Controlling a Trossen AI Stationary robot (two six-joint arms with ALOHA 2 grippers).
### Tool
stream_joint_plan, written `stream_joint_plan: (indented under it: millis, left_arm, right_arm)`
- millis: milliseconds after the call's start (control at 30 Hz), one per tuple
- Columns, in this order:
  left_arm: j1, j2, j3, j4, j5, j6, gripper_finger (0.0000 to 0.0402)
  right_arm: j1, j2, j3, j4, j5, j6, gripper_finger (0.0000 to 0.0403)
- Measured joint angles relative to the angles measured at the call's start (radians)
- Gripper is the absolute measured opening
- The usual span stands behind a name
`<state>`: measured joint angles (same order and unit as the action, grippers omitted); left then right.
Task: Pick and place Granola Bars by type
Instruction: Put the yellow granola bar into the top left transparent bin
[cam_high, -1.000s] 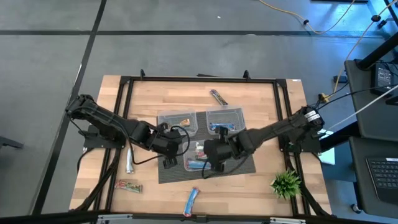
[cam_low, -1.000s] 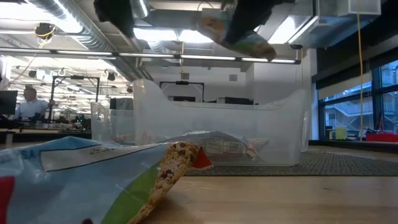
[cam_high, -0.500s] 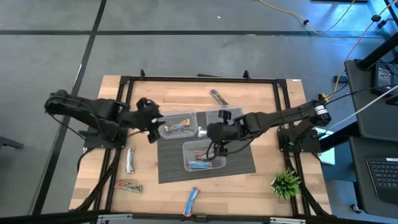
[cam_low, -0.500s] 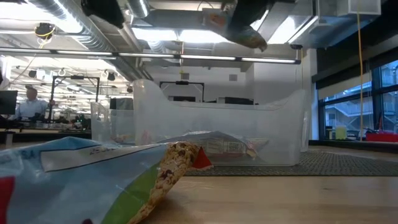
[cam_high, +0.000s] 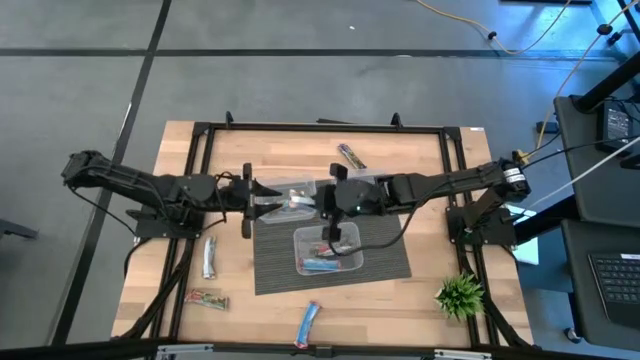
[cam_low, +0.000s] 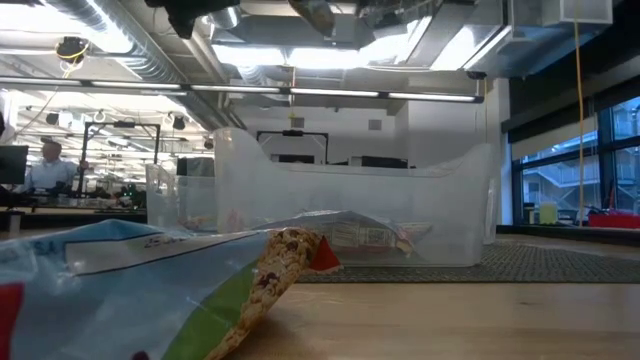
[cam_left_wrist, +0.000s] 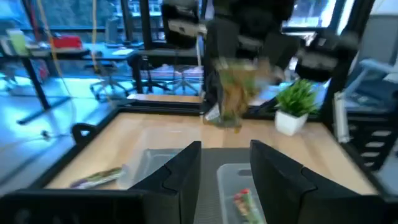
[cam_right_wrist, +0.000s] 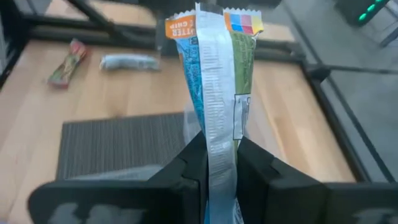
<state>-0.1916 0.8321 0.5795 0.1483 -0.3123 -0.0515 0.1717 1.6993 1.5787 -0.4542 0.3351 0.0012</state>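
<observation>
Wooden surface with a grey mat, clear tubs on it, right pincer raised mid-surface, clenched on an orange-green granola bar, left pincer facing it, released and empty, loose bars near left.

Grey floor; ceiling lights; windows at side.

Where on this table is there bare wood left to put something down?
Bare wood lies along the back edge left of the blue foil bar, and between the green potted plant and the dark mat. The middle is crowded with clear plastic tubs and both arms.
</observation>
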Motion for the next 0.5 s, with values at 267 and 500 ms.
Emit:
stream_joint_plan:
  millis: [267, 500]
  left_arm:
    - [0.000, 0.012, -0.015, 0.031, -0.075, 0.012, 0.0132]
    - [0.000, 0.013, -0.015, 0.095, -0.068, -0.029, 0.0185]
  right_arm:
    - [-0.033, 0.015, -0.001, 0.064, -0.052, -0.006, 0.0064]
    - [-0.043, 0.015, 0.000, 0.122, -0.051, -0.036, 0.0064]
